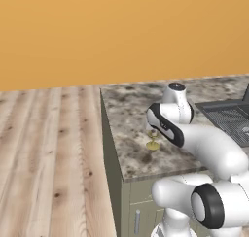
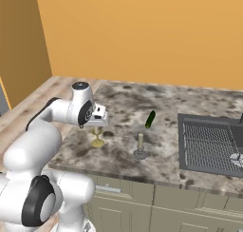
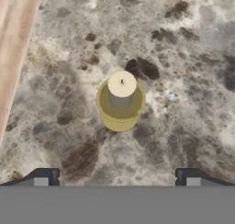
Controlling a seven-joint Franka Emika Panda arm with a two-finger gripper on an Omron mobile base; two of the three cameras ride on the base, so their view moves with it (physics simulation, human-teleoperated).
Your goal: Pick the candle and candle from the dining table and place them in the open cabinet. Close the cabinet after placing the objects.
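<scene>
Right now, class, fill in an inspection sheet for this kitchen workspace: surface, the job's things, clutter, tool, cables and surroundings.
Surface: stone-topped dining table, mottled grey-brown, with a sink set in it.
Job's things: cream candle on a gold holder stands upright near the table's corner; greyish candle on a silver holder stands upright beside it, apart.
Clutter: a small dark green object lies behind the candles; too small to name.
Tool: the tool hangs over the cream candle, fingers spread wide, touching nothing.
Cables: nothing seen.
Surroundings: orange wall, wooden floor, drawer fronts below the top.
</scene>
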